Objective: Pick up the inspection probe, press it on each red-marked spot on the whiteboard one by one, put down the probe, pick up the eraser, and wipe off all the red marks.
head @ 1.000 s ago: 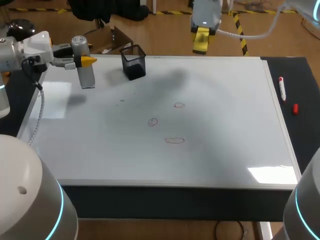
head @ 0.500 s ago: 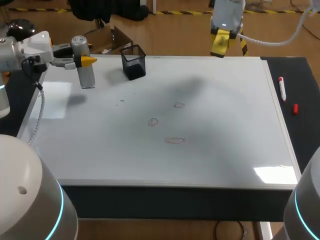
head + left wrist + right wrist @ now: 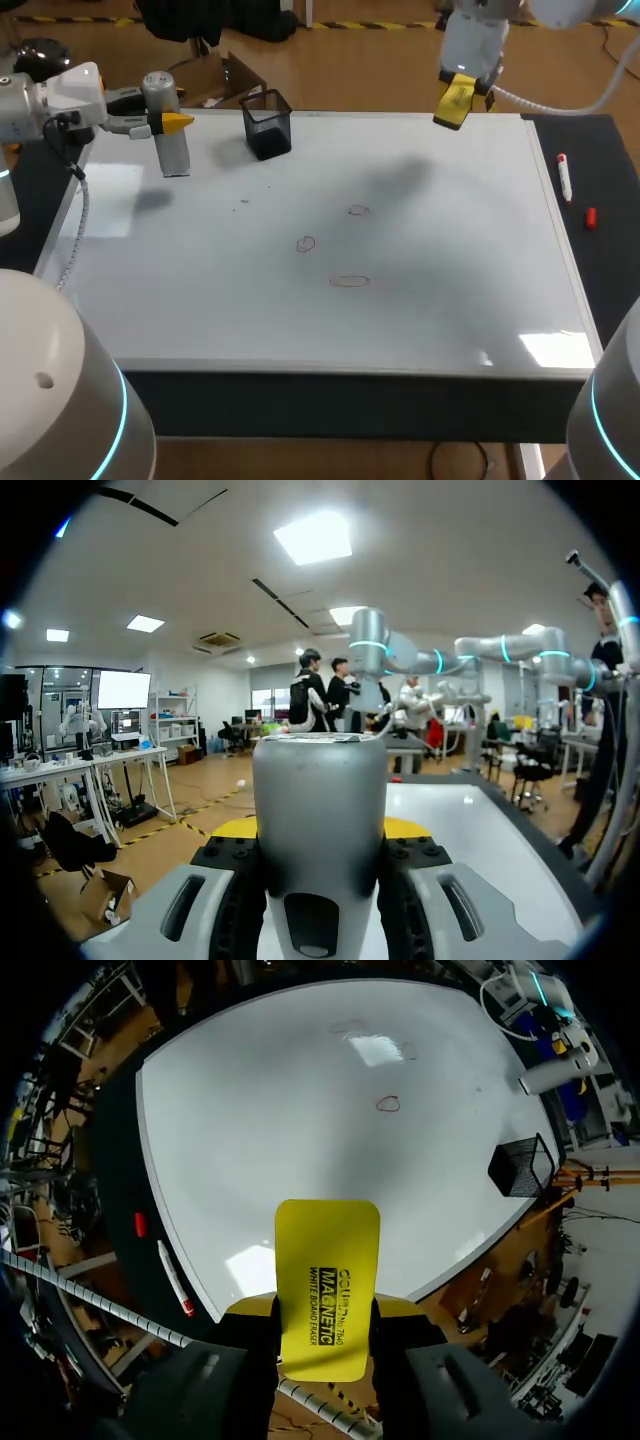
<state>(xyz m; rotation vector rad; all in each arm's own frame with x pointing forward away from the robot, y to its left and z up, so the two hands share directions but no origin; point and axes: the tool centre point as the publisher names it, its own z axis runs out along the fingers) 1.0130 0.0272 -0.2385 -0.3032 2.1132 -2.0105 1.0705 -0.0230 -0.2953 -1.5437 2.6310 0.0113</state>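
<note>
Sitting near the probe point(image 3: 168, 125): mesh cup point(image 3: 267, 125) (marker point(image 3: 565, 178) well apart).

Probe point(image 3: 320, 780) swallows most of the left pincer's point(image 3: 320, 827) yellow tips, its base cut off. Eraser point(image 3: 327, 1270) masks the right pincer's point(image 3: 326, 1305) tips. Right arm point(image 3: 480, 30) is cropped at the head view's edge.

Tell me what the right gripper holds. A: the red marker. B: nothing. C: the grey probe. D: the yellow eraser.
D: the right gripper is shut on the yellow eraser, a finger on each side of it; the probe is in the left gripper.
</note>
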